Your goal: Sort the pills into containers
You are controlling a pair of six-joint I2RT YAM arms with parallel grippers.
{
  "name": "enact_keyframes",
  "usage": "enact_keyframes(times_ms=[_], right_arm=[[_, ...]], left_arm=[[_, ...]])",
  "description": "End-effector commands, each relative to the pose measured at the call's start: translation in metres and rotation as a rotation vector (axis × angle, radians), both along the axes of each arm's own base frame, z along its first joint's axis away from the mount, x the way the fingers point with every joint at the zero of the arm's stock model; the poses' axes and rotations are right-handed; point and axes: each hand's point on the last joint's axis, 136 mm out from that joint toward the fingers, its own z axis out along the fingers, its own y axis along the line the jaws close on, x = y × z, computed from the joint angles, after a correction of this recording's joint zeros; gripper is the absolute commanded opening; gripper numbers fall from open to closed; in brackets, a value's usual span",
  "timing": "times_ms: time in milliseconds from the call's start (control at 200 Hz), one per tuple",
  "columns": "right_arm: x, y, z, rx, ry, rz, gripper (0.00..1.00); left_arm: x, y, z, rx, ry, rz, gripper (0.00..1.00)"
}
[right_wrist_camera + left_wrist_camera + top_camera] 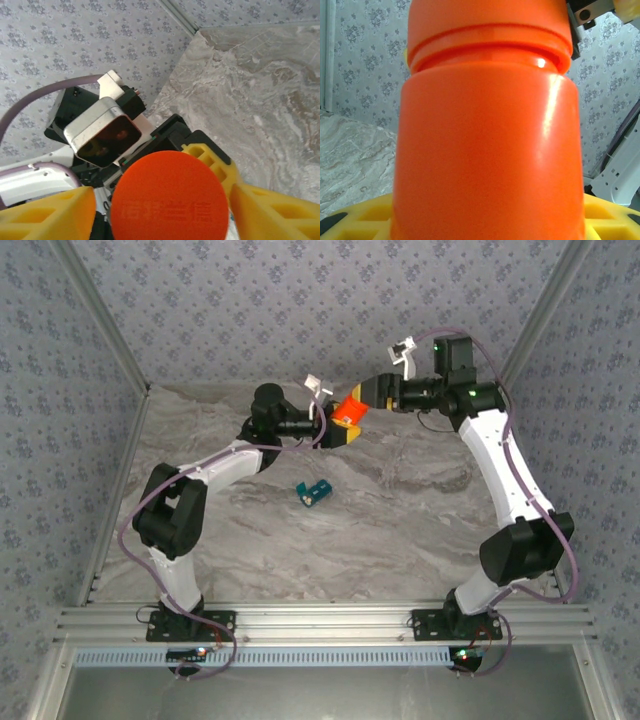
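Observation:
An orange bottle [351, 409] with a round cap hangs in the air over the back of the table. My left gripper [343, 430] is shut on its body [487, 150], and the yellow fingers [365, 215] show on both sides of it. The fingers [275, 215] of my right gripper [362, 402] flank the cap [170, 200]: the right one touches it, while a thin dark gap shows on the left. The teal containers box [313, 492] lies flat mid-table, apart from both grippers. The pills are hidden.
The marble tabletop [400, 530] is walled by patterned panels at the back and sides, with metal rails along its front edge [115, 500]. Both arms reach toward the back centre. The left arm's wrist camera [102, 132] sits close behind the cap.

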Motion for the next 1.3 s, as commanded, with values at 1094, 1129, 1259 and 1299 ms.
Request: enact_keyframes(times_ms=[1094, 1129, 1259, 1299], right_arm=[[0.016, 0.016, -0.044, 0.058, 0.248, -0.317, 0.47], [0.016, 0.016, -0.044, 0.058, 0.248, -0.315, 0.48], [0.016, 0.013, -0.042, 0.061, 0.25, -0.315, 0.5], [0.016, 0.012, -0.039, 0.065, 0.245, -0.313, 0.51]], left_arm=[[0.018, 0.011, 0.008, 0.048, -0.147, 0.175, 0.0], [0.018, 0.011, 0.007, 0.05, -0.145, 0.174, 0.0], [0.019, 0.011, 0.005, 0.054, -0.14, 0.177, 0.0], [0.019, 0.011, 0.003, 0.055, -0.138, 0.178, 0.0]])
